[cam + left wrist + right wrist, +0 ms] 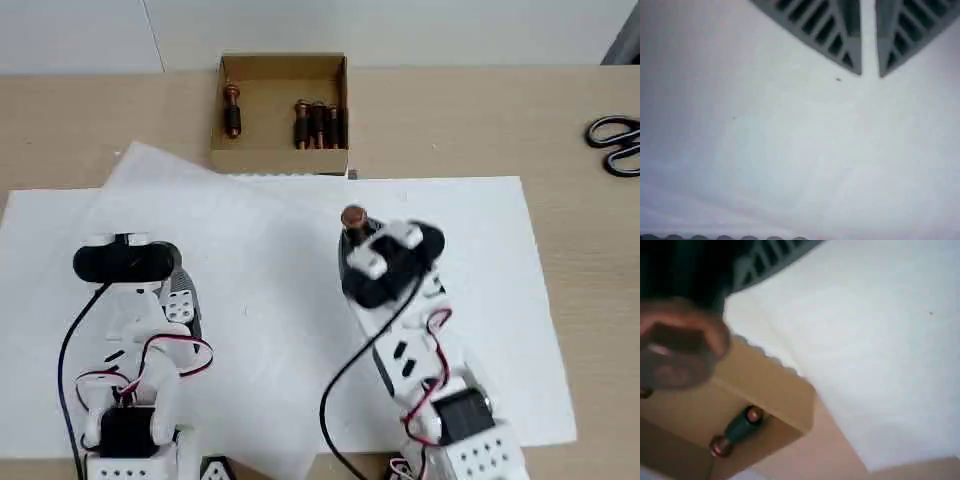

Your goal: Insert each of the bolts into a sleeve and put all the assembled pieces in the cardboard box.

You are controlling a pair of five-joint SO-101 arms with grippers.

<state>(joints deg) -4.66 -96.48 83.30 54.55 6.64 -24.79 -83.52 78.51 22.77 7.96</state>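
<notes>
Closest to the lens in the right wrist view, a bolt-and-sleeve piece (680, 347) looms as a coppery blur, clamped in the right arm's fingers (762, 260). From the high view its round copper head (353, 217) pokes out just ahead of those fingers, above the white paper (260, 300) that covers the surface (480, 120).

The cardboard box (283, 158) sits ahead of the right fingers, near but not yet under them. Inside it lie 1 assembled piece (232, 108) on its own and a tight cluster (318, 124) of what looks like 3 or 4 more. So most of the job appears done. The held piece is probably the last (or close to it), and what remains is to carry it over the rim and let go.

The left arm's fingers (832, 30) are all but together, a thin slit between them and nothing in it, low over bare paper well apart from the box.

The high view gives the count in the box. The right wrist view adds a low look at 1 boxed piece (740, 429) beside a box corner (790, 395). The left wrist view settles how the left fingers stand.
</notes>
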